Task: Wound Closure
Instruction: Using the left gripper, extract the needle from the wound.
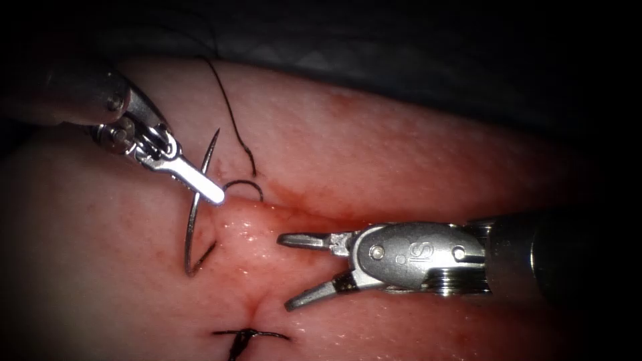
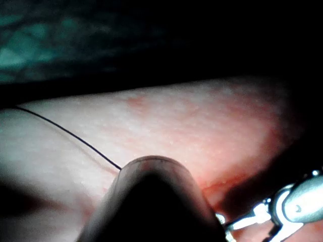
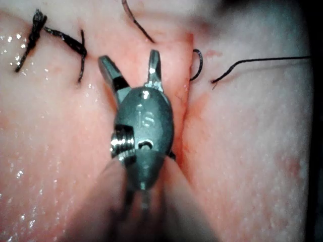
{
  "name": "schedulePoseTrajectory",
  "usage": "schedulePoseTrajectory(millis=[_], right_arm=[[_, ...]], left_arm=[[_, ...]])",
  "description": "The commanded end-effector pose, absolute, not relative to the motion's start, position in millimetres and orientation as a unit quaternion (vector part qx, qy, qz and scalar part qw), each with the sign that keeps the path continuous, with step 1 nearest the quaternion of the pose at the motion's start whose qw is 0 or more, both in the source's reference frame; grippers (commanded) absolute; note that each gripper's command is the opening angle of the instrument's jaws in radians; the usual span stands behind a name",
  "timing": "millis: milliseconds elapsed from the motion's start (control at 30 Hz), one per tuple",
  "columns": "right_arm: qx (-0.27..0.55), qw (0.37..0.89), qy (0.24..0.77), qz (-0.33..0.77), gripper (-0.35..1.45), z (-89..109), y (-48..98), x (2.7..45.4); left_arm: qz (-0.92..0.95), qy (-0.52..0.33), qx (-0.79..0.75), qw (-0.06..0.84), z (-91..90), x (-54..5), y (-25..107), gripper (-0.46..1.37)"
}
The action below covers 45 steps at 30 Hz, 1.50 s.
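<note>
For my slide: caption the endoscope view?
Left tool grips the needle mid-curve, left of the cut; right tool open, empty, over tissue.

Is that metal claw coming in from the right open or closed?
Open. The right tool has its two jaws spread in a V over the tissue, holding nothing.

Three viewpoints converging on one cut

Looking down from above and in front in the endoscope view; riding close along each shaft in both wrist views; sharing the tissue (image 1: 401,147), the thread (image 1: 231,113) and the right tool (image 1: 304,271) between views.
</note>
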State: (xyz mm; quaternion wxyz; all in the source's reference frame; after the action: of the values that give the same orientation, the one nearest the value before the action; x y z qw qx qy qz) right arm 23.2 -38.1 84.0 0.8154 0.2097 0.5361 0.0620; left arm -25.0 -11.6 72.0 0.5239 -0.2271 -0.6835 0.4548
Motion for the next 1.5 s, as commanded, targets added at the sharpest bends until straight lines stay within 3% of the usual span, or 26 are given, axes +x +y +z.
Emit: schedulePoseTrajectory(millis=[33, 467, 667, 1067, 1500], right_arm=[[0.211, 0.815, 0.535, 0.063, 0.97, 84.2, -38.2, 23.3], [0.206, 0.819, 0.530, 0.074, 0.93, 86.6, -38.2, 24.1], [0.199, 0.824, 0.523, 0.091, 0.92, 89.0, -38.7, 24.5], [0.214, 0.845, 0.478, 0.106, 0.88, 93.1, -41.1, 25.0], [0.218, 0.845, 0.475, 0.113, 0.88, 93.3, -41.7, 24.9]], left_arm=[[0.439, -0.693, -0.231, 0.524, 71.3, -24.7, -11.2, -0.35], [0.533, -0.583, -0.465, 0.400, 63.1, -22.6, -8.9, -0.35], [0.559, -0.473, -0.596, 0.329, 59.0, -22.0, -8.2, -0.35], [0.633, -0.140, -0.740, 0.180, 51.6, -21.9, -7.1, -0.35], [0.635, 0.052, -0.755, 0.157, 44.8, -20.3, -0.4, -0.35]])
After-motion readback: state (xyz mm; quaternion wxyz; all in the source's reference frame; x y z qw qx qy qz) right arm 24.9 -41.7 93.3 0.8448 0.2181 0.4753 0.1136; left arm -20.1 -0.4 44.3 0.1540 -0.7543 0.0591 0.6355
